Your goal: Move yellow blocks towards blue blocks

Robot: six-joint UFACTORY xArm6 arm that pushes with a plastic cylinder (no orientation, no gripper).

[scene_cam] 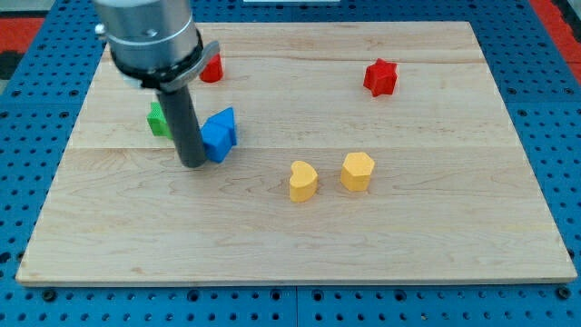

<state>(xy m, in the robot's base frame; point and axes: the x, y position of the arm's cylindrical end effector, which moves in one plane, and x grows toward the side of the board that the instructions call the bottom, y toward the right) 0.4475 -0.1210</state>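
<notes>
Two yellow blocks lie right of the board's middle: a heart-shaped yellow block (302,181) and a hexagonal yellow block (358,172) just to its right. A blue block cluster (221,133) sits at the middle left, and its exact shapes are hard to make out. My tip (192,163) rests on the board touching the blue cluster's lower left side, well to the left of both yellow blocks. The rod hides part of the blue cluster.
A green block (160,120) sits left of the rod, partly hidden by it. A red block (212,68) lies near the view's top left, partly behind the arm. A red star block (381,77) sits at the upper right. The wooden board (436,236) lies on a blue pegboard.
</notes>
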